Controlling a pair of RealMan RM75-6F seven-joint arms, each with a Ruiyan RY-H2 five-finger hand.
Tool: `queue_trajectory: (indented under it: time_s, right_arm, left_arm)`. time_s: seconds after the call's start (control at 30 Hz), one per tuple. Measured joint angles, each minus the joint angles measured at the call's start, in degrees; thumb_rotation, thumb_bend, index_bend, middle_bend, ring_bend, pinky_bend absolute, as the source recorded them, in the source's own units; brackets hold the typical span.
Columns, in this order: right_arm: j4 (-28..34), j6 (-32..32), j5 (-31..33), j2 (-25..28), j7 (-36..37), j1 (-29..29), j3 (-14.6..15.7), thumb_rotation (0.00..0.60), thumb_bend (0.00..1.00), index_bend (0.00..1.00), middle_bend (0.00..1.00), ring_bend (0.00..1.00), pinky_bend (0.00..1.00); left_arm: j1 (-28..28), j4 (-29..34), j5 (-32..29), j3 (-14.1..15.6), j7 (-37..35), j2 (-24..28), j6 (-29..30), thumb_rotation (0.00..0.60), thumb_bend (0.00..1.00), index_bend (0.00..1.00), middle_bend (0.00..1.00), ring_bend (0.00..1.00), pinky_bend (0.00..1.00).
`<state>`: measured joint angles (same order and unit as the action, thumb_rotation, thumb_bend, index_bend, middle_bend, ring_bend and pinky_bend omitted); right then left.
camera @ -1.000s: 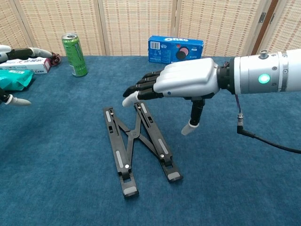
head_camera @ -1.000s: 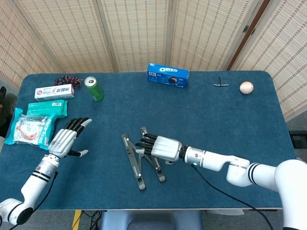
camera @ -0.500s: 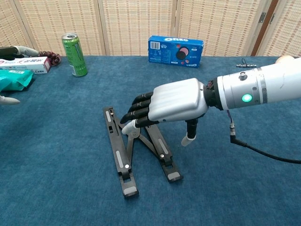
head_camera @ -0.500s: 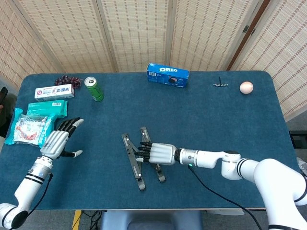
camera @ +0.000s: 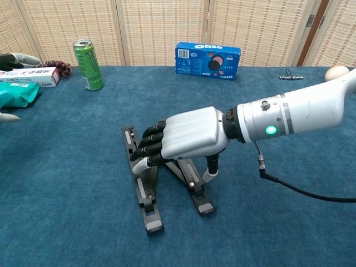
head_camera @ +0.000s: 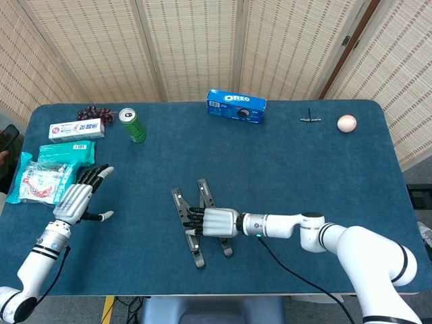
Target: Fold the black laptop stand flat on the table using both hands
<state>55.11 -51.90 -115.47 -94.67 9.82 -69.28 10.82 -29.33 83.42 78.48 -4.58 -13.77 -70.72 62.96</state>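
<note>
Two hands share this job, but only the right hand (camera: 186, 139) is on the work now. Over the last second it has dropped from hovering above the black laptop stand (head_camera: 197, 229) to lying across the stand's crossed bars, fingers held open over the near-left bar. Whether those fingers actually clasp the bar or merely press on it I cannot tell. The stand lies near the front middle of the blue table (head_camera: 304, 169), its legs already low and narrowly splayed, so this looks like the closing press; I judge the fold to be nearly done but the two rails not yet brought together.

Meanwhile the left hand (head_camera: 77, 199) has drifted slightly away toward the table's left edge, just beside the green snack packet (head_camera: 64, 154). It is spread and holds nothing, well apart from the stand, so the two-handed part of the task is not yet under way.

From the head view, both hands and the whole layout show at once: the green can (head_camera: 133, 125), the Oreo box (head_camera: 235, 106) and the egg (head_camera: 346, 123) along the far side. The chest view barely catches the left hand, showing only its fingers and thumb tip at the frame's left edge, but it shows the right thumb reaching down beside the right-hand rail and the stand's feet lying on the cloth
</note>
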Motion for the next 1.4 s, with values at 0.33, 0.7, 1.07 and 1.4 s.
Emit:
queue_trajectory:
  time_s: [0.33,0.7,1.07,1.4]
  right_arm:
    - [-0.42,1.93,0.93,-1.06,0.44,-2.22,0.32,0.600,0.00,0.00,0.00,0.00,0.05]
    - [3.32,6.14,3.00,0.33,1.38,-5.08,0.47,0.600,0.00,0.00,0.00,0.00,0.05]
    - [5.89,10.06,4.15,1.22,2.42,-8.17,0.95,0.600,0.00,0.00,0.00,0.00,0.05]
    - [6.90,11.35,5.23,1.34,1.47,-9.27,0.96,0.600,0.00,0.00,0.00,0.00,0.05]
  left_arm:
    - [0.43,-0.96,0.59,-0.32,-1.97,-0.18,-0.17,0.600,0.15,0.00,0.03,0.00,0.03]
    - [0.73,-1.62,1.76,-0.66,-3.68,-0.57,0.31,0.600,0.15,0.00,0.03,0.00,0.03]
    - [1.01,-1.72,2.09,-0.77,-4.78,-0.37,0.23,0.600,0.15,0.00,0.02,0.00,0.03]
    - [1.29,-1.74,2.79,-0.78,-5.89,-0.29,0.59,0.600,0.15,0.00,0.02,0.00,0.03]
